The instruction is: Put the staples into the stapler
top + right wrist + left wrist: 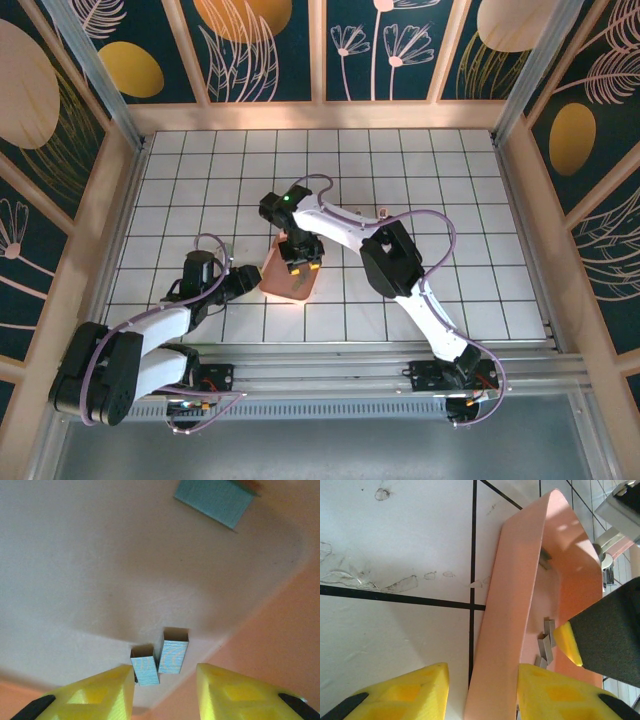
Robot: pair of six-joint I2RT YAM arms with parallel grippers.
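Plainly, you are early in the job: the staples (174,656), short grey metal strips, lie loose on the floor of the pink tray (505,605), and none is lifted. Two strips sit side by side just ahead of the right gripper (165,672). Its yellow fingers stand apart on either side of them, closed on nothing. A third, wider strip lies further off, toward a corner of the tray. The left gripper (482,672) straddles one wall of the tray, with one finger outside over the white gridded table (395,530) and one inside. It only brackets that wall and does not pinch it. By my judgement, picking up a strip, carrying it and loading it are all left to do. In your way are the tray's raised walls, the inner left finger close to the loose strips, and both grippers crowded over one small tray near the table's middle.
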